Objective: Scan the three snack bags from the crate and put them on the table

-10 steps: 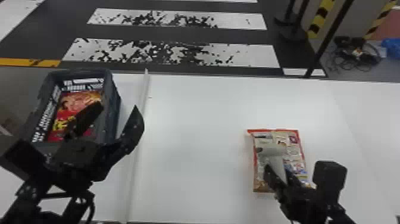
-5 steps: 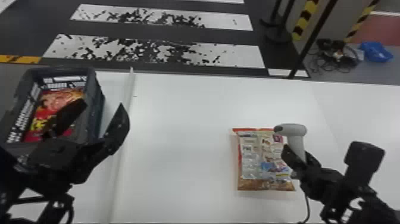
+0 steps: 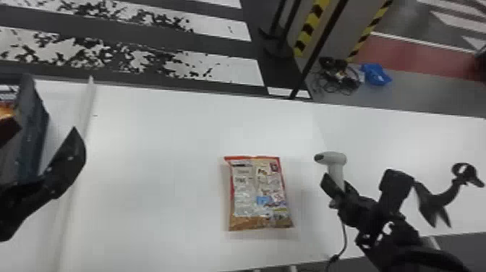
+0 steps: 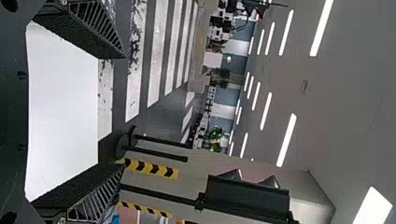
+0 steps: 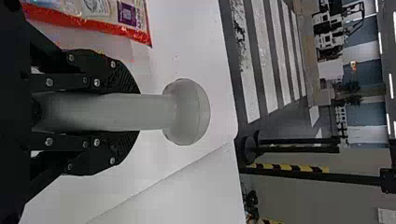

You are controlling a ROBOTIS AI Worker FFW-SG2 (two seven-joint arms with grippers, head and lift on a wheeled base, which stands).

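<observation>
Since the earlier frames, my right gripper [image 3: 338,184] has drawn the scanner [image 3: 335,158] away from over the snack bag [image 3: 256,195], out to the bag's right. My head view has swung right as well, so its left edge now cuts off the crate [image 3: 32,119].

From my head I see the whole bag lying flat on the white surface [image 3: 162,181], to the left of my right jaws and well apart from my left ones. The crate stands beside my left gripper [image 3: 46,128], a bit of orange packaging [image 3: 6,110] inside it. A black curved stand [image 3: 435,200] is off to the right of my right jaws, and a cord [image 3: 344,233] hangs below them.

My right wrist view gives me the grip itself: those jaws are closed on the scanner's pale grey handle [image 5: 107,112], one on either side, its rounded head beyond their tips. My left wrist view shows me the other pair spread wide, with nothing between them.

The bag has a red end seam, pale printed panels and a brownish near end; up close, I make out a purple square by the seam.
</observation>
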